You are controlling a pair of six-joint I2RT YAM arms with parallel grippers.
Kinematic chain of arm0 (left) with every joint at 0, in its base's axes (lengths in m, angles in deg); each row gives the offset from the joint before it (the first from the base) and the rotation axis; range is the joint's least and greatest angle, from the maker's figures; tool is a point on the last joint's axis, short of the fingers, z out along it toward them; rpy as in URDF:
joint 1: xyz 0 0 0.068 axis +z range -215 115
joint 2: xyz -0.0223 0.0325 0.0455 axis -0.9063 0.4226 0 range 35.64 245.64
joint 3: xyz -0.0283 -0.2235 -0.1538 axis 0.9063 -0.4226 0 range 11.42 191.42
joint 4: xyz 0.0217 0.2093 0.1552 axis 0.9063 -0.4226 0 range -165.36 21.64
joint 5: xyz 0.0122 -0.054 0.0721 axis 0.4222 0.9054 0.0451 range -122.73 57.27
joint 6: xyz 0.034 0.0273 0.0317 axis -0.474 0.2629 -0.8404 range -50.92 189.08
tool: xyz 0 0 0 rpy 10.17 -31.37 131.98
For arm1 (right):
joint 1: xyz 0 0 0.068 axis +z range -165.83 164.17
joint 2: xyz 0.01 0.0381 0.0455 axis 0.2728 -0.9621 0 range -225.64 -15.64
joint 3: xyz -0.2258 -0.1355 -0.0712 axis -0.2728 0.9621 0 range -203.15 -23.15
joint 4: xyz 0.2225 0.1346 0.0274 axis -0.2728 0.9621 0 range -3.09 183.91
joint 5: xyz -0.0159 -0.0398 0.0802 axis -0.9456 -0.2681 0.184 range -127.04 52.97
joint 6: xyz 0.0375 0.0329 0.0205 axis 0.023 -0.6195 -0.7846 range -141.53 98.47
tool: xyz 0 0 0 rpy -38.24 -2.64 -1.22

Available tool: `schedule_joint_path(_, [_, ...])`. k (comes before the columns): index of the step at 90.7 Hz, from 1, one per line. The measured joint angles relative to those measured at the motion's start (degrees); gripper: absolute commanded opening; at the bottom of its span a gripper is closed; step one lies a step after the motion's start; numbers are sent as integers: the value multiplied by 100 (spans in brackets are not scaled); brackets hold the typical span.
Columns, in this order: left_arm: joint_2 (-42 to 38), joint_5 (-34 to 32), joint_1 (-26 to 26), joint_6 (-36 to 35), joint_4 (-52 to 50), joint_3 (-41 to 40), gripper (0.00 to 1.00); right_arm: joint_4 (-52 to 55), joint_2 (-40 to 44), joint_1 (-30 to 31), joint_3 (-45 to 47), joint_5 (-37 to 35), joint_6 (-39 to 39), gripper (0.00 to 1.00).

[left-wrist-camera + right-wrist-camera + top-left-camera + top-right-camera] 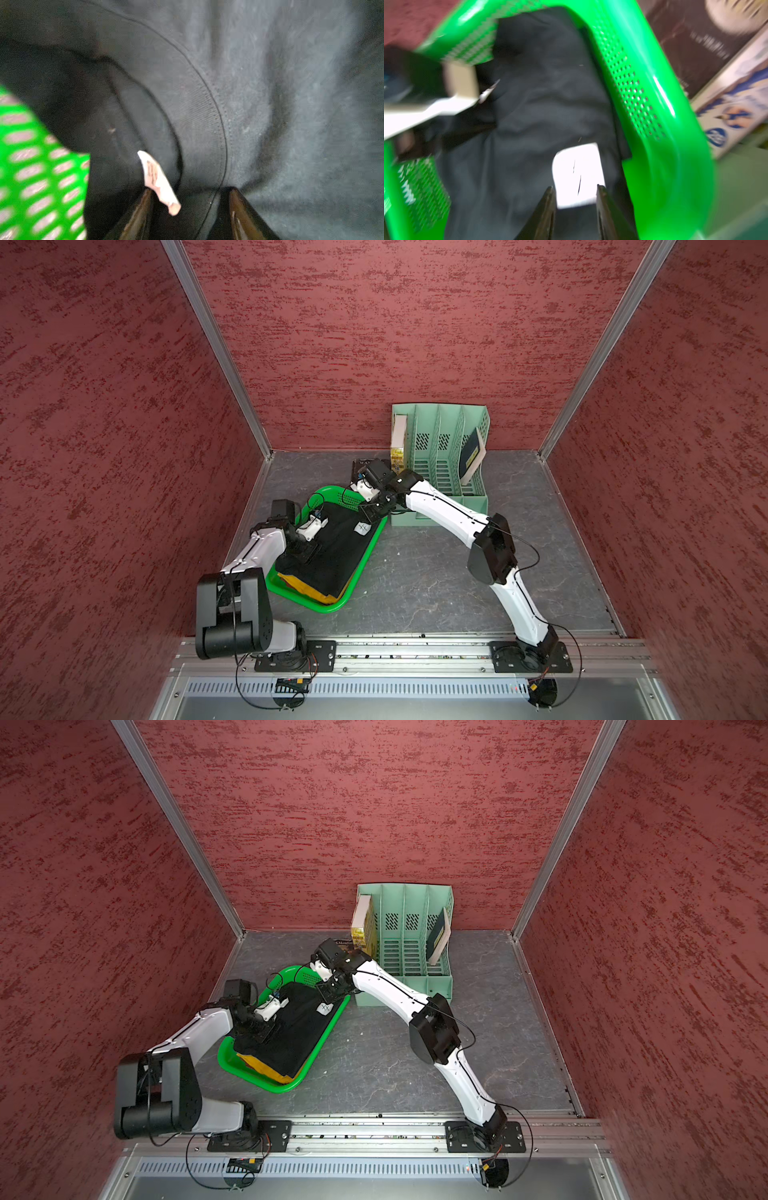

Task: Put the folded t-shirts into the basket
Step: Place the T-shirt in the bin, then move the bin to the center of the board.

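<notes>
The black t-shirt (332,556) lies on top in the green basket (291,595), on the left of the bench (436,572). A yellow t-shirt (305,587) peeks out under it at the near end. The left pincer (190,191) is wide, its tips at the collar. The right pincer (575,187) is narrow and holds nothing, over the white label (577,166).

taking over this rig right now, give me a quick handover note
Grippers: left gripper open, tips down on the collar of the black t-shirt; right gripper open, over its white label.
Things: the black t-shirt lies on top in the green basket, with the mustard yellow t-shirt under it, edge showing. I cannot make out a dark red one; no shirt lies outside.
Done: at least two shirts in.
Left: lift both arms clear, check for the third.
</notes>
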Motion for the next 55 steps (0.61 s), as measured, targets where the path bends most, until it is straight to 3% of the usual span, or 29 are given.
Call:
schedule_joint_path(17, [-426,837,459,-76,-409,306,64,273,199,317,0,0,352,37])
schedule_joint_path(40, [-835,2090,1226,-26,-1005,730,65,737,-697,533,-533,52,509,33])
schedule_joint_path(55, [-933,2621,1893,271,-1167,1025,66,743,-848,595,-404,-74,446,31])
